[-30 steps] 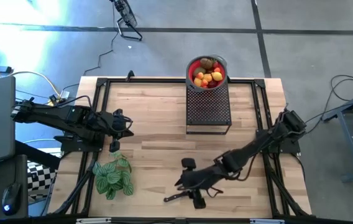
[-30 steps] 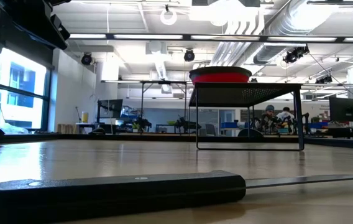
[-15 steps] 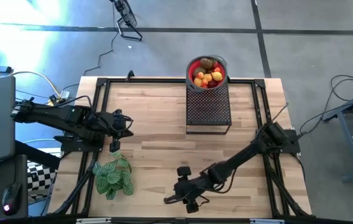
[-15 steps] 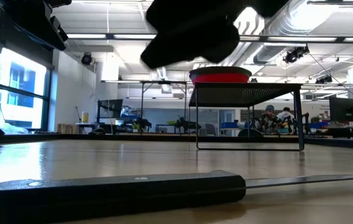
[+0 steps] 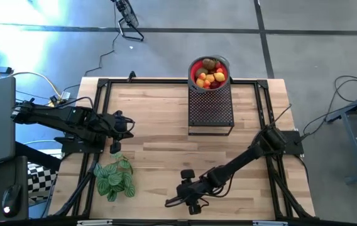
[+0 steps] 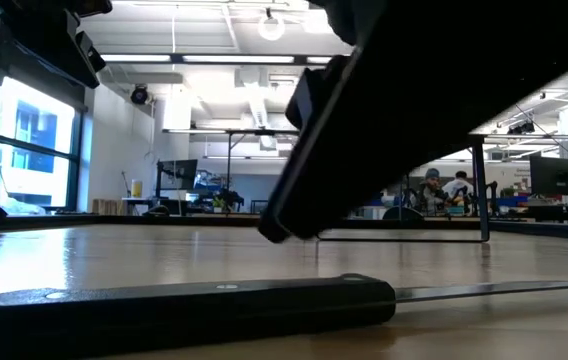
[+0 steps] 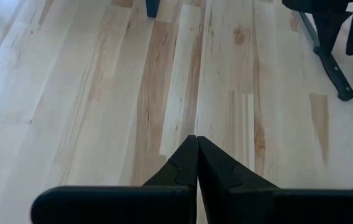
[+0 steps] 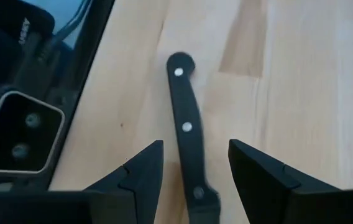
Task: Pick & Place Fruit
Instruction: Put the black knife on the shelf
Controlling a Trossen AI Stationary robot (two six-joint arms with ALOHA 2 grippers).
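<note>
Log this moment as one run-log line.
right gripper: open, above knife handle | left gripper: shut, idle near plant | fruit: in red bowl

No readable txt, labels or nos. anywhere in any view, bar a few letters at the top left of the right wrist view.

In the low view a dark bulk of the right arm (image 6: 434, 110) blocks the red bowl and most of the mesh stand (image 6: 482, 195) (only one leg shows). The knife (image 6: 184, 310) runs off the picture's edge. From above, the fruit (image 5: 210, 75) is too small to count.
</note>
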